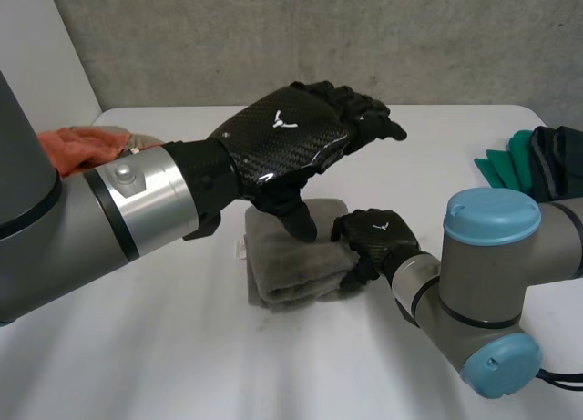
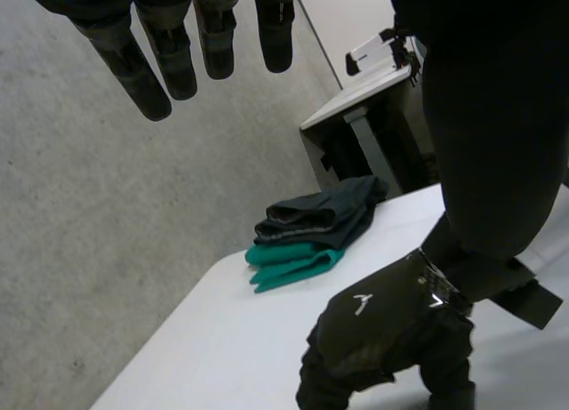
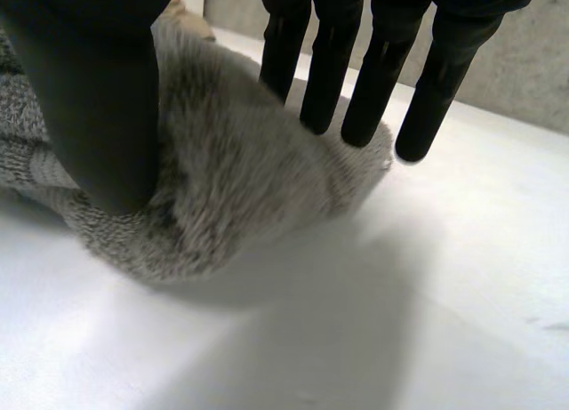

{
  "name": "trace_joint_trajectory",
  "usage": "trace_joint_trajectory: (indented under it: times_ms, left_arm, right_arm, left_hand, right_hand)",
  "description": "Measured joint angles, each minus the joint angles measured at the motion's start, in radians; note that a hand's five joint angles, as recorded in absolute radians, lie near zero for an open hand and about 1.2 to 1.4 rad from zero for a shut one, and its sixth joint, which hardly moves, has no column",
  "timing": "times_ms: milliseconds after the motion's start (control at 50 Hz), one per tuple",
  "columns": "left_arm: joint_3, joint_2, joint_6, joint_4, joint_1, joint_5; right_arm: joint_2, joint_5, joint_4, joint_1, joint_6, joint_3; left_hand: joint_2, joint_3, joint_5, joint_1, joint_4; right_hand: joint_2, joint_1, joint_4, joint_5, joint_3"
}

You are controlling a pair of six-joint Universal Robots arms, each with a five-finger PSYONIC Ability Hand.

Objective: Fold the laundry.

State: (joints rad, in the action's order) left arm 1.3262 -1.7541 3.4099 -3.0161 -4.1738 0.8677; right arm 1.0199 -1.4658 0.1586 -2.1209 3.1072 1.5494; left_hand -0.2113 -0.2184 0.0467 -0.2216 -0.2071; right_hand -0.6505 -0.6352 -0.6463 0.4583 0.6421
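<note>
One folded grey towel point(image 1: 296, 265) lies mid-table point(image 1: 137, 347). The left hand point(image 1: 287, 138) hovers above it, fingers straight and empty. The right hand point(image 1: 375, 238) pinches the towel's right edge between thumb and fingers. One orange cloth point(image 1: 86, 145) lies far left, and one green cloth point(image 1: 506, 160) and one dark cloth point(image 1: 556, 160) far right.

A white table point(image 1: 455, 138) stands before a grey concrete wall point(image 1: 273, 37). A white panel point(image 1: 46, 56) rises behind its far left corner. Past the table's right edge stands a white-topped desk point(image 2: 356, 101) with a grey leg, a small white object point(image 2: 378, 47) on it.
</note>
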Motion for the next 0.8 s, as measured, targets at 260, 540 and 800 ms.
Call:
trace_joint_trajectory:
  times_ms: [260,540,800]
  left_arm:
    - [0.012,0.051,-0.063,-0.067,-0.008,0.014]
    - [0.030,0.054,-0.071,-0.069,-0.025,0.009]
    - [0.037,0.048,-0.080,-0.077,-0.028,0.006]
  right_arm:
    - [0.026,-0.113,0.006,-0.141,-0.340,0.037]
    - [-0.041,-0.162,0.196,-0.201,-0.426,0.054]
    - [-0.122,-0.164,0.263,-0.195,-0.473,0.023]
  left_hand:
    - [0.000,0.000,0.000,0.000,0.000]
    - [0.000,0.000,0.000,0.000,0.000]
    - [0.000,0.000,0.000,0.000,0.000]
  right_hand:
    - [0.169,0.139,0.168,-0.186,-0.155]
    - [0.218,0.206,0.243,-0.256,-0.221]
    - [0.216,0.204,0.236,-0.227,-0.218]
